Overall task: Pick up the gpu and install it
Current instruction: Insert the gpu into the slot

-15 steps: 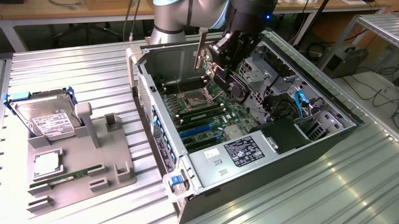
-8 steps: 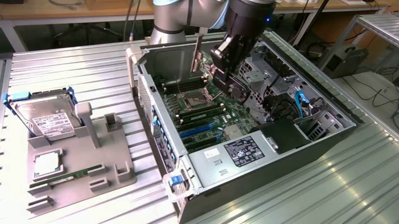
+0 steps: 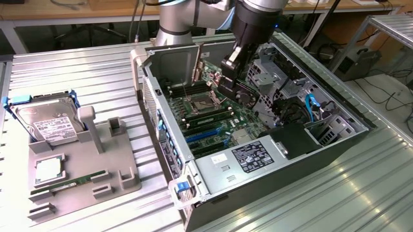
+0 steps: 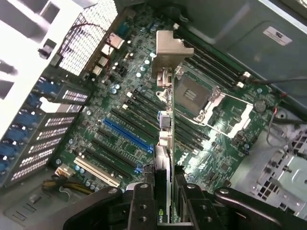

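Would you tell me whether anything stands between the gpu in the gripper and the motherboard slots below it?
Nothing visible does: the gripper holds the gpu edge-on over the motherboard, and the blue slot is unoccupied.

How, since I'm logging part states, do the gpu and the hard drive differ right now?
The gpu is clamped on edge in the gripper, over the motherboard inside the open case; the hard drive rests label-up in the grey holder outside it. The gpu is a thin dark card with a silver bracket; the hard drive is a boxy silver block with a white label. Neither looks installed yet.
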`<state>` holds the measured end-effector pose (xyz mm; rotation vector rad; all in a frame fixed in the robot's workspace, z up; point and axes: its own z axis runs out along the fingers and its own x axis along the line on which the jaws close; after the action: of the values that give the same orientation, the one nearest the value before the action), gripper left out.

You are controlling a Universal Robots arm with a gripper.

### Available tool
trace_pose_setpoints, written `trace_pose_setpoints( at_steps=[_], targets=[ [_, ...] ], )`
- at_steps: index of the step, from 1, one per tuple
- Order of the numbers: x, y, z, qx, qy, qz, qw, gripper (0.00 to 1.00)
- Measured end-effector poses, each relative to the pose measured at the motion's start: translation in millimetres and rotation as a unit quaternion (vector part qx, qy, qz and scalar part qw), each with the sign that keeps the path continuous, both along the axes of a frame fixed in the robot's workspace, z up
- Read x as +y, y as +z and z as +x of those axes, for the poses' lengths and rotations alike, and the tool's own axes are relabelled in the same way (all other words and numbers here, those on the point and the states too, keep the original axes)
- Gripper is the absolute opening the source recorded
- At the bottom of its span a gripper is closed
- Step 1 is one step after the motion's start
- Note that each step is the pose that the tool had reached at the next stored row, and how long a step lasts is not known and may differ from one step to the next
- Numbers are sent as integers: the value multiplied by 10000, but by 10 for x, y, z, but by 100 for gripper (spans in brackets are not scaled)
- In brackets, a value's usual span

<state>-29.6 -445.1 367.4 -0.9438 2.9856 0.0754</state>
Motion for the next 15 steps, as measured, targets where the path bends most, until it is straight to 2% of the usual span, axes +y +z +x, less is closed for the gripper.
trace_pose_setpoints(
  at_steps=[4, 5, 7, 10, 11, 12, 14, 15],
  targets=[
    [0, -39, 0, 0, 359, 0, 9994, 26],
    [0, -67, 0, 0, 653, 0, 9979, 26],
    [0, -84, 0, 0, 827, 0, 9966, 26],
    [0, -114, 0, 0, 1125, 0, 9937, 26],
    [0, -124, 0, 0, 1229, 0, 9924, 26],
    [0, -140, 0, 0, 1380, 0, 9904, 26],
    [0, -175, 0, 0, 1703, 0, 9854, 26],
    [0, -185, 0, 0, 1793, 0, 9838, 26]
  ],
)
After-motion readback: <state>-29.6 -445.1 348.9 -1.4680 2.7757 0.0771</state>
